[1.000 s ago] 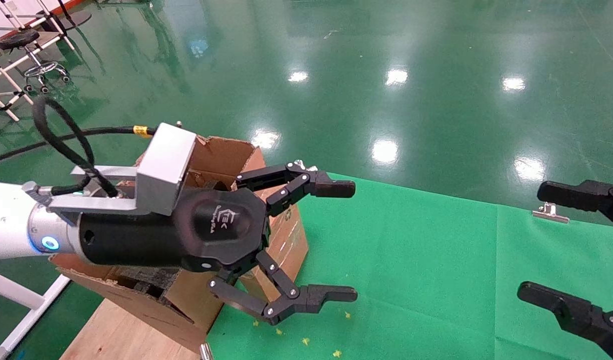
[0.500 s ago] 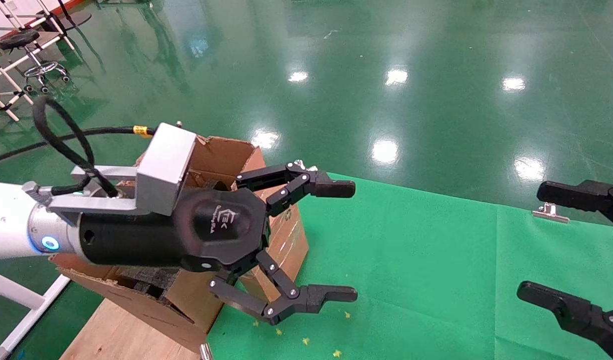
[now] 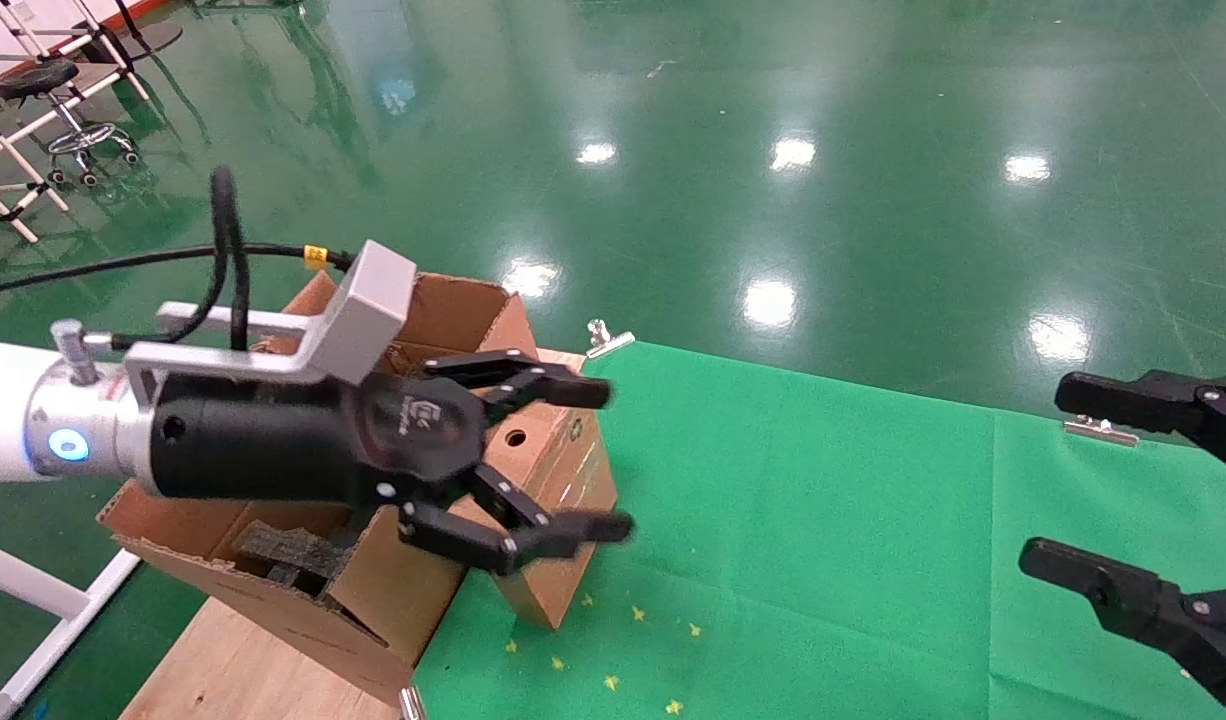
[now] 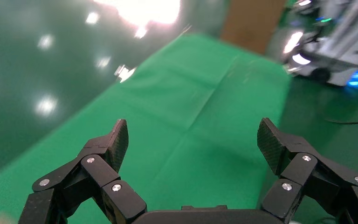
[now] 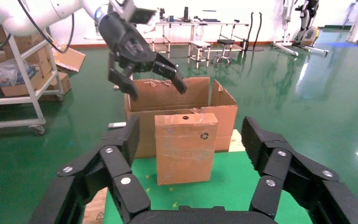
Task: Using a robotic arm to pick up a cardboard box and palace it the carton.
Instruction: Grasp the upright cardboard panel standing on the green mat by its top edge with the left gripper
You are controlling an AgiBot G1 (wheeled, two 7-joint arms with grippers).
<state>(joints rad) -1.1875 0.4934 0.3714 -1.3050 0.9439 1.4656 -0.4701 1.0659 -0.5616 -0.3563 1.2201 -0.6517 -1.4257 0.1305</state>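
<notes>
Your left gripper (image 3: 593, 455) has drawn back toward the carton (image 3: 373, 590) since half a second ago, and its wrist has turned, so the grey camera block (image 3: 373, 305) now tilts more steeply and the black cable (image 3: 228, 250) loops tighter above it. The fingers are spread wide and hold nothing; in the left wrist view you see both fingertips (image 4: 119, 137) well apart over the green cloth (image 4: 191, 116). Your robotic arm (image 3: 3, 425) reaches in from the left, with its blue light ring (image 3: 68, 445) lit at the silver wrist. The cardboard box (image 3: 558, 480) stands upright on the tabletop (image 3: 823, 520), at the cloth's left edge and right against the carton's near wall; the spread fingers hover above its top, apart from it as far as the right wrist view shows. In that view the box (image 5: 185, 147) shows its round hole near the top edge and the recycling mark on its face, and the carton (image 5: 175, 100) rises behind it with its flaps up. Dark foam pieces (image 3: 278, 550) lie inside the carton. Your right gripper (image 3: 1043, 480) sits at the far right over the cloth, fingers parted and empty. A metal clip (image 3: 605, 340) lies at the cloth's far corner, and a few small yellow specks (image 3: 613, 682) dot the cloth near the box's foot.
</notes>
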